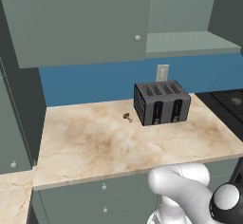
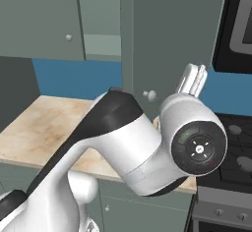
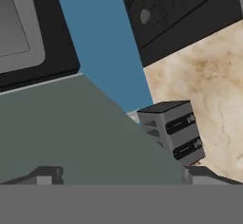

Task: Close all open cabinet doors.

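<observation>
Arm elbow nearest. End effector [image 2: 194,78] raised against open door [image 2: 167,39], finger spread unclear, grip cannot tell. Toaster [image 3: 173,133] beyond on worktop [image 3: 213,90]. Risk: tips skid off panel, door stays ajar.

A closed cabinet door [image 1: 78,21] with a round knob [image 1: 137,38] fills the top left. At 1 o'clock an open cabinet shelf [image 1: 190,42] shows. On the marble bench [image 1: 118,142] stands a black toaster [image 1: 162,103]; at its 9 o'clock lies a small brown thing [image 1: 127,116]
</observation>
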You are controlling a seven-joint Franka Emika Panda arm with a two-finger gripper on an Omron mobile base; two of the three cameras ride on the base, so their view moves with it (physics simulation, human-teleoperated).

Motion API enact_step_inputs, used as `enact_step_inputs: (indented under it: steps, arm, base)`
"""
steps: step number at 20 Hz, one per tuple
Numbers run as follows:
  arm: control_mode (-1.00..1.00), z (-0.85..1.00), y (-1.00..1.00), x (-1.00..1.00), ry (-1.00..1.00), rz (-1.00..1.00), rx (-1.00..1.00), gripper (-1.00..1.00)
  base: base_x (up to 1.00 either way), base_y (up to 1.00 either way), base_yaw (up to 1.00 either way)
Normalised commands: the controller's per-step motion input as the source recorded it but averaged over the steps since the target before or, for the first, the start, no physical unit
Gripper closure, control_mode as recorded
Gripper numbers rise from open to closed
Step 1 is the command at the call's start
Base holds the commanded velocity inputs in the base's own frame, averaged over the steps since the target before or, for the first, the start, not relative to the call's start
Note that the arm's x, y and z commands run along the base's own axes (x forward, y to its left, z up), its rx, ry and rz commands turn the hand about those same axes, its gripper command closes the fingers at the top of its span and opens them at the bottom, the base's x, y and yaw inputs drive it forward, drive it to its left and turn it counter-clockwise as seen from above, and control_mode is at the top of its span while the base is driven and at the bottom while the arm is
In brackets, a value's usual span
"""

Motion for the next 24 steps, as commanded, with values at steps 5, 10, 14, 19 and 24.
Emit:
enact_step_inputs:
  steps: [5, 10, 14, 19, 24]
  arm:
    - [-1.00, -0.01, 0.00, 0.20, -0.02, 0.15, 0.07, -1.00]
    - [-1.00, -0.06, 0.00, 0.13, -0.02, 0.16, 0.08, -1.00]
    - [-1.00, -0.06, 0.03, 0.15, 0.00, 0.21, 0.09, -1.00]
    - [-1.00, -0.01, 0.14, 0.09, -0.03, 0.22, 0.08, -1.00]
    - [-1.00, 0.00, 0.28, 0.11, -0.05, 0.23, 0.05, -1.00]
  base:
    - [0.00, 0.00, 0.00]
    - [0.00, 0.00, 0.00]
    - [0.00, 0.00, 0.00]
    - [0.00, 0.00, 0.00]
    - [0.00, 0.00, 0.00]
